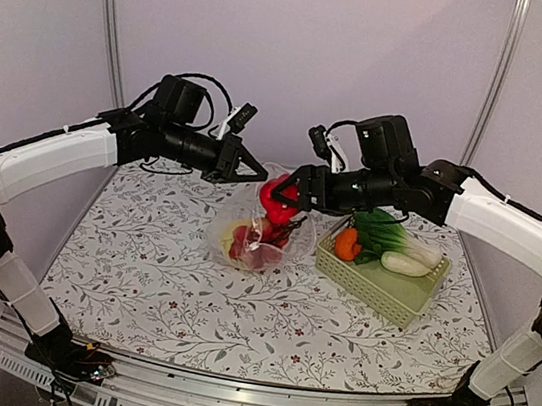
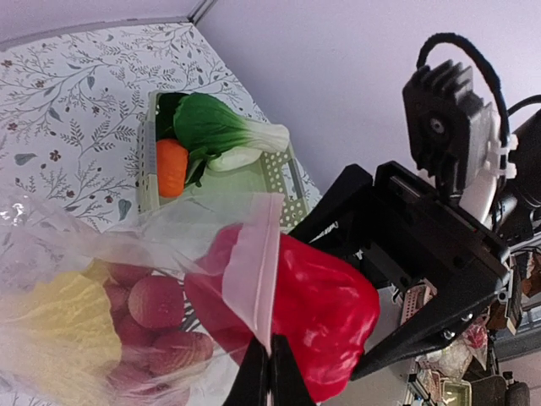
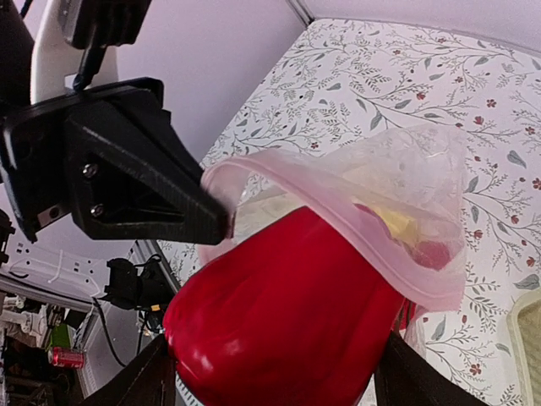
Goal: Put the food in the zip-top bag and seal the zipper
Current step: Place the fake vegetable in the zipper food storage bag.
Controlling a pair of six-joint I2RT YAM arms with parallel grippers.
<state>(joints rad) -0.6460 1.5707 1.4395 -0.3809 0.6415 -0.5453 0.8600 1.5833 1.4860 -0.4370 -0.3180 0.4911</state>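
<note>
Right gripper point(image 3: 279, 376) holds the red fruit point(image 3: 287, 313) between wide jaws, with one finger on each side of it. The front end of the fruit is just inside the mouth of the bag point(image 3: 380, 194). Left gripper point(image 2: 269, 376) is fully closed on the bag's mouth edge. It pinches the zipper point(image 2: 254, 254) and holds it up, so that the mouth stands open toward the fruit. The bag hangs from this pinch, and its lower part rests on the table point(image 1: 140, 275) between the two arms.

I judge the task to be about half done. Inside the bag I see the cabbage point(image 2: 59, 330) and the small fruits point(image 2: 156, 313). The red fruit is at the mouth but is not released. The orange point(image 1: 348, 244) is not in the bag. It lies in the basket point(image 1: 365, 289), to the right of the bag, beside a green leafy vegetable point(image 1: 388, 232) with a white stalk. If that vegetable also counts as food, it waits too. The zipper is open along all the length I can see, so the sealing is not yet begun.
</note>
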